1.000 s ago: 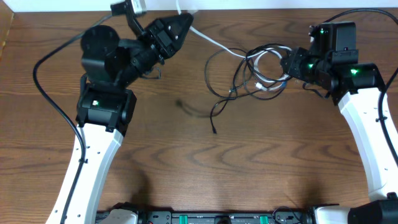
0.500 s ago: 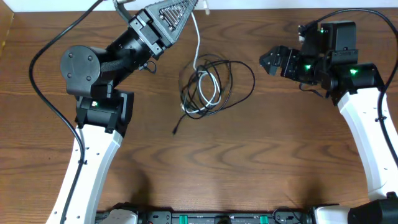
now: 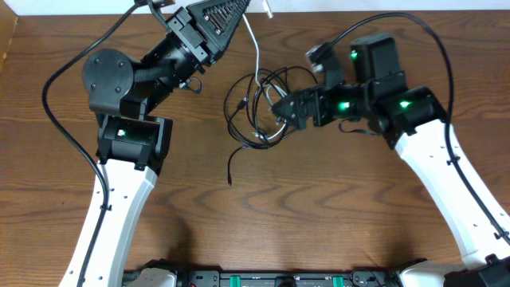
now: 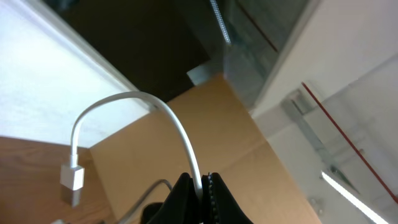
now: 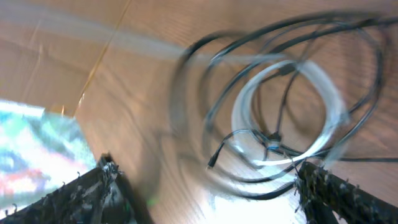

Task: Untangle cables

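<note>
The cables (image 3: pixel 259 112) hang in a tangle of loops above the wooden table (image 3: pixel 335 207), one white among thin black ones. The white cable (image 3: pixel 256 49) rises from the tangle to my left gripper (image 3: pixel 241 11) at the table's far edge. In the left wrist view the left gripper (image 4: pixel 200 181) is shut on that white cable (image 4: pixel 180 134), whose plug (image 4: pixel 73 178) hangs free. My right gripper (image 3: pixel 279 108) is open over the right side of the tangle. In the blurred right wrist view the loops (image 5: pixel 286 112) lie just ahead of the right gripper (image 5: pixel 211 196), with nothing held between the fingers.
A loose black cable end (image 3: pixel 229 179) trails toward the table's middle. Thick black arm cords (image 3: pixel 60 112) arc along the left side and over the right arm (image 3: pixel 434 48). A white wall strip (image 3: pixel 382 6) borders the far edge.
The right gripper let go of the tangle and opened. The bundle swung leftward, hanging by the white cable. The right arm has now swung left over the tangle.
</note>
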You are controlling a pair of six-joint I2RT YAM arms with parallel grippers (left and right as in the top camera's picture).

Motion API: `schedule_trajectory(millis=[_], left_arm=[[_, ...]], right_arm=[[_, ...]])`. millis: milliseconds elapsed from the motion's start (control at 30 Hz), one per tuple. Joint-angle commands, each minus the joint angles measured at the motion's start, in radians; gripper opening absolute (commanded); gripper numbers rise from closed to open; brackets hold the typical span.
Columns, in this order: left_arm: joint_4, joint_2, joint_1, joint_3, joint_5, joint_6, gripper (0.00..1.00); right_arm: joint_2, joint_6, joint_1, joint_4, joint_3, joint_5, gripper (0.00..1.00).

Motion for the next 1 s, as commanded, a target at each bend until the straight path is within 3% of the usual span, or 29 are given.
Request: schedule_trajectory(millis=[0, 100, 200, 333, 467, 600, 667, 800, 900, 967], left_arm=[[-0.028, -0.012, 0.003, 0.015, -0.055, 0.016, 0.07], [-0.027, -0.012, 0.002, 0.015, -0.058, 0.012, 0.08], [-0.026, -0.012, 0.002, 0.015, -0.058, -0.019, 0.08], [-0.014, -0.012, 0.002, 0.015, -0.056, -0.056, 0.07], [-0.012, -0.013, 0.002, 0.015, -0.056, -0.059, 0.07], [-0.011, -0.014, 0.002, 0.015, -0.053, -0.059, 0.07], [-0.009, -0.014, 0.002, 0.015, -0.05, -0.059, 0.08], [-0.01, -0.014, 0.002, 0.015, -0.035, -0.058, 0.08], [-0.01, -0.014, 0.002, 0.015, -0.026, -0.059, 0.07], [-0.01, -0.014, 0.002, 0.015, -0.022, -0.058, 0.07]], right_arm=[[-0.002, -0.146, 0.037, -0.022, 0.001, -0.039, 0.92], [-0.002, -0.215, 0.054, -0.021, 0.001, -0.04, 0.9], [0.0, -0.233, 0.069, -0.019, 0.001, 0.069, 0.82], [0.011, -0.232, 0.08, -0.006, 0.001, 0.226, 0.83], [0.042, -0.233, 0.085, 0.014, 0.001, 0.257, 0.84], [0.118, -0.233, 0.085, 0.052, 0.001, 0.257, 0.79], [0.146, -0.232, 0.085, 0.079, 0.001, 0.257, 0.69], [0.163, -0.213, 0.084, 0.14, 0.001, 0.261, 0.28], [0.161, -0.214, 0.085, 0.156, 0.001, 0.314, 0.21], [0.161, -0.213, 0.085, 0.149, 0.001, 0.376, 0.07]])
